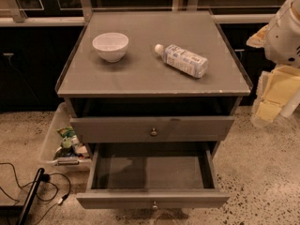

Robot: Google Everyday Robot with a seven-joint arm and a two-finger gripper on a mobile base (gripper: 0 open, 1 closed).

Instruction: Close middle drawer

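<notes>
The middle drawer (153, 199) is pulled far out at the bottom of the grey cabinet. Its low front panel carries a small brass knob (154, 204), and its inside (152, 171) is bare. My gripper (277, 93) shows as pale yellow parts under the white arm body (285, 29) at the right edge. It hangs to the right of the cabinet, above the floor, well apart from the drawer and its knob.
The drawer above (152, 128), with a taller front and brass knob, stands slightly out. On the cabinet top (150, 81) are a white bowl (110, 46) and a plastic bottle (183, 60) lying on its side. A clear bin (61, 142) of packets, cables (28, 184) and a black rod (30, 196) lie on the floor at left.
</notes>
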